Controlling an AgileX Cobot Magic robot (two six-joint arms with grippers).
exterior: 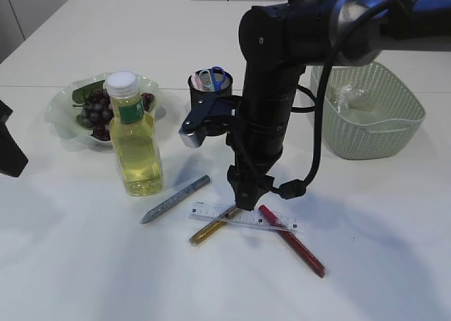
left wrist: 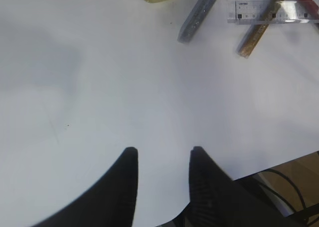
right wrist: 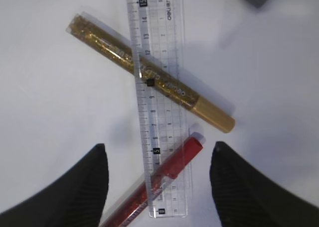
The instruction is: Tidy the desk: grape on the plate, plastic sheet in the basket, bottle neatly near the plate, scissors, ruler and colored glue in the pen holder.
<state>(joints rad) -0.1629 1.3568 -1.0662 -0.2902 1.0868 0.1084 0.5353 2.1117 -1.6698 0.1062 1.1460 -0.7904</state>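
Observation:
My right gripper (exterior: 248, 198) is open and points down just over the clear ruler (exterior: 243, 219). In the right wrist view its fingers (right wrist: 159, 160) straddle the ruler (right wrist: 159, 38), which lies across the gold glue (right wrist: 99, 38) and the red glue (right wrist: 130, 202). The gold glue (exterior: 211, 229), red glue (exterior: 292, 240) and silver glue (exterior: 175, 199) lie on the table. The oil bottle (exterior: 134, 145) stands upright by the plate (exterior: 60, 113) of grapes (exterior: 99, 113). Scissors (exterior: 215, 77) stand in the black pen holder (exterior: 211, 96). My left gripper (left wrist: 162, 152) is open and empty above bare table.
The green basket (exterior: 394, 134) stands at the back right with the plastic sheet (exterior: 356, 99) inside. The left arm (exterior: 10, 155) shows only at the left edge. The table's front edge shows in the left wrist view (left wrist: 279, 162).

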